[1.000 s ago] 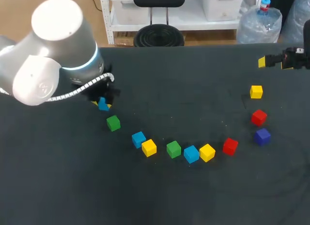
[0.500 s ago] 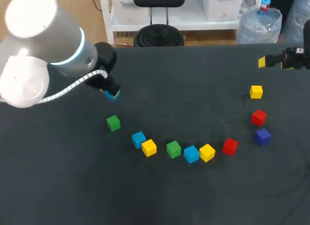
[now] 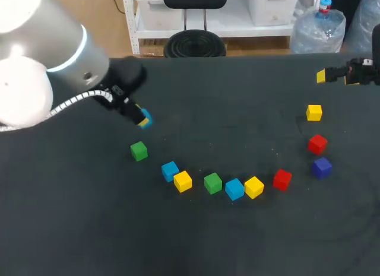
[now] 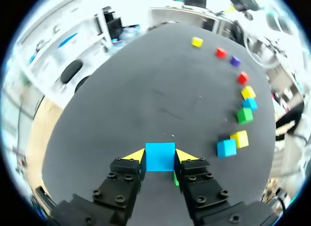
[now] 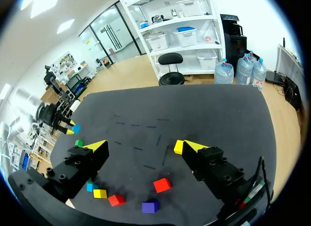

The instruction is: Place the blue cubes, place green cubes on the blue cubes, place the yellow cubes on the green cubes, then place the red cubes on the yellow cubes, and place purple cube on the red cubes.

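My left gripper is shut on a blue cube and holds it above the table, back-left of the row; a green cube lies just in front of it. An arc of cubes follows: blue, yellow, green, blue, yellow, red. At the right lie a purple cube, a red cube and a yellow cube. My right gripper stands open at the far right edge with nothing between its fingers.
The dark table has bare surface across its middle and back, and in front of the arc of cubes. My left arm's large grey body covers the back-left corner in the head view.
My left gripper has lifted the blue cube off the table and carried it right, away from the green cube. The right arm has not moved.
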Controlling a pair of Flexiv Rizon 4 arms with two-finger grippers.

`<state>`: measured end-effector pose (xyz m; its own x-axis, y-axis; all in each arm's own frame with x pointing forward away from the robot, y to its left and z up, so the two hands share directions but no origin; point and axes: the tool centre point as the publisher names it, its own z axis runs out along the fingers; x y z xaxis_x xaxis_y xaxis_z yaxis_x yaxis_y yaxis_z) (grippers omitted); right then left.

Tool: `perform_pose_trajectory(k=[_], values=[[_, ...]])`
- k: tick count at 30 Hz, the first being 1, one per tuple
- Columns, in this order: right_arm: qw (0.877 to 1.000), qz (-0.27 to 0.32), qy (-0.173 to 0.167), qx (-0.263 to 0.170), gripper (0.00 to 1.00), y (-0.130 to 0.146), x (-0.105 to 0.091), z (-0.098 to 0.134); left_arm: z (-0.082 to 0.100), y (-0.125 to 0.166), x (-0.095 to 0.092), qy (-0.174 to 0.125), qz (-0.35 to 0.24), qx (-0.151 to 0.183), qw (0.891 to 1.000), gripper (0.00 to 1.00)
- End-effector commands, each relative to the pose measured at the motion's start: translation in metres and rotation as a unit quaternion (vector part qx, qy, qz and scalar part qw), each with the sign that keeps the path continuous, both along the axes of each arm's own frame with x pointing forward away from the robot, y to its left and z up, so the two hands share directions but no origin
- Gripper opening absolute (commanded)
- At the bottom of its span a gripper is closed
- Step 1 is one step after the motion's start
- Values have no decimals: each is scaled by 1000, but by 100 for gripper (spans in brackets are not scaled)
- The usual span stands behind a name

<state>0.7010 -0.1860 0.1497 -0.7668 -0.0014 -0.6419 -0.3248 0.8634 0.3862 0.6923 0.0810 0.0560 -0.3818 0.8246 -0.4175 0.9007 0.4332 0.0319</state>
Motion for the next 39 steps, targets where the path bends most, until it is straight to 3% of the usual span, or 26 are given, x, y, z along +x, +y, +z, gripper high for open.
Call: perform_pose_trajectory(k=[1,6,17,39], values=[[1000,-2,0,-1,100,1,-1,0,4,-3,6,21,-77,13,997,0],[1000,-2,0,-1,100,1,-1,0,3,-5,8,21,-119,24,992,0],[1000,-2,0,-1,100,1,-1,0,-2,-23,13,25,-152,37,987,0],[1000,-2,0,-1,100,1,-1,0,-15,-60,20,32,-171,40,984,0]])
